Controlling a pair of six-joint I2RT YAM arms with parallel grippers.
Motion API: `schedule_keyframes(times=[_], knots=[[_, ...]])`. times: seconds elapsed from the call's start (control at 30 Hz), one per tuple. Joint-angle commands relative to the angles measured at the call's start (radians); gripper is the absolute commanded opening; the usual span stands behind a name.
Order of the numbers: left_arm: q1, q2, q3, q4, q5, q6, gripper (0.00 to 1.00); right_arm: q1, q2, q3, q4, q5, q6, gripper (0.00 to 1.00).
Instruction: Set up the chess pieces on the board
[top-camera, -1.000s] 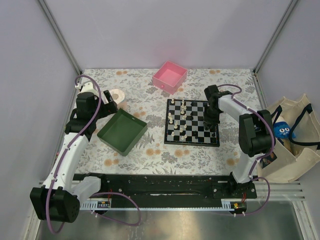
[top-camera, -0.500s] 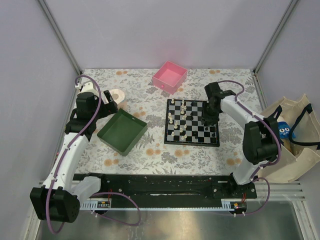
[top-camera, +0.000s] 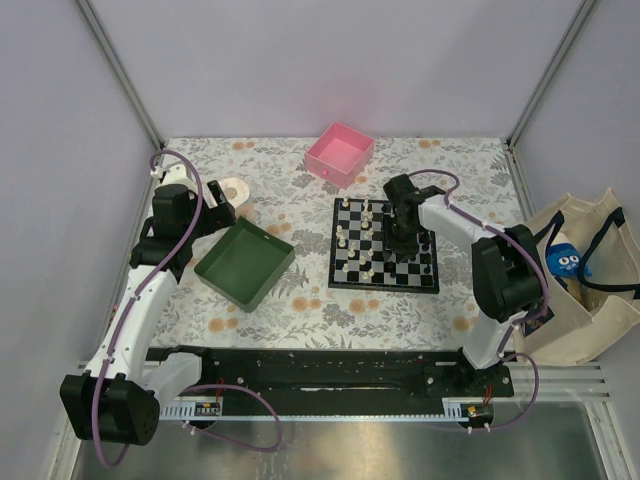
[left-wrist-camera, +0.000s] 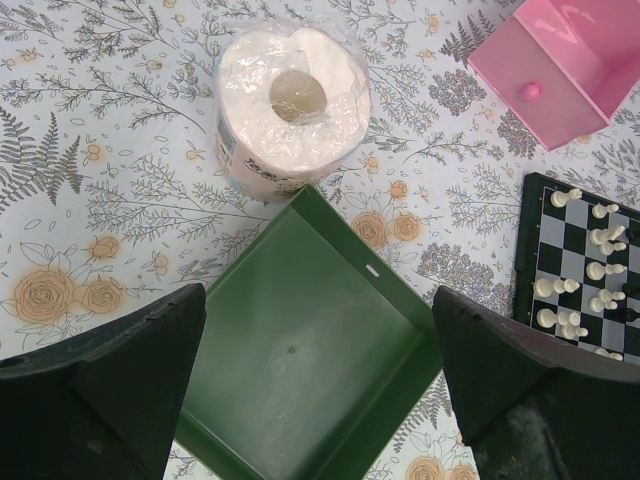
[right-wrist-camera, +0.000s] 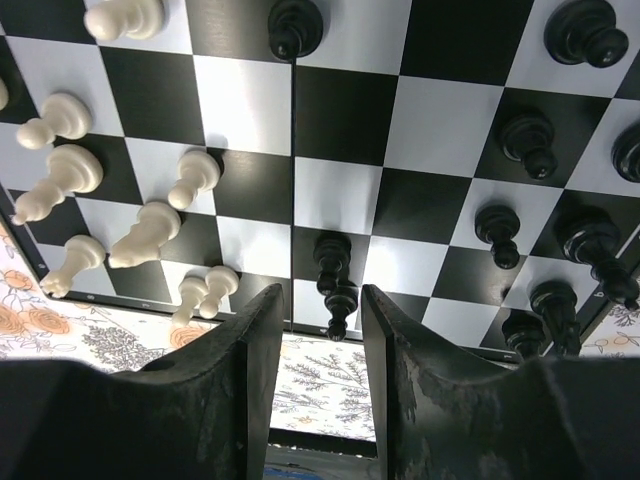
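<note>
The light, tippy black chess piece (right-wrist-camera: 331, 258) likely needed a gentle pinch at its neck; the right claw (right-wrist-camera: 318, 318) hung partly open, closing.

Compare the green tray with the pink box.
The green tray is dark green; the pink box is pink. The pink box has a round knob on one wall; the green tray's walls show none. Both are square and open-topped.
</note>
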Motion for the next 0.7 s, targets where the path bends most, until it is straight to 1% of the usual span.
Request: schedule_keyframes(times=[0.0,0.1,0.27,0.4,0.53,0.6,0.67], knots=[[0.004,-0.018,0.004,0.045,0.017,-0.004,0.99,0.005,0.029,0.038,0.0,-0.002,0.01,0.45],[0.004,-0.015,0.006,0.045,0.017,-0.004,0.99,0.008,0.037,0.035,0.006,-0.006,0.01,0.44],[0.004,-0.013,0.006,0.047,0.018,-0.004,0.99,0.008,0.048,0.039,0.006,-0.009,0.007,0.37],[0.004,-0.013,0.004,0.045,0.018,-0.004,0.99,0.008,0.061,0.041,0.007,-0.011,0.002,0.34],[0.004,-0.01,0.006,0.045,0.018,-0.004,0.99,0.006,0.069,0.045,0.007,-0.011,-0.001,0.25],[0.004,-0.009,0.007,0.045,0.018,-0.004,0.99,0.008,0.063,0.047,0.006,-0.009,-0.002,0.18],[0.004,-0.007,0.006,0.045,0.018,-0.006,0.99,0.009,0.048,0.047,0.006,0.003,-0.001,0.17]])
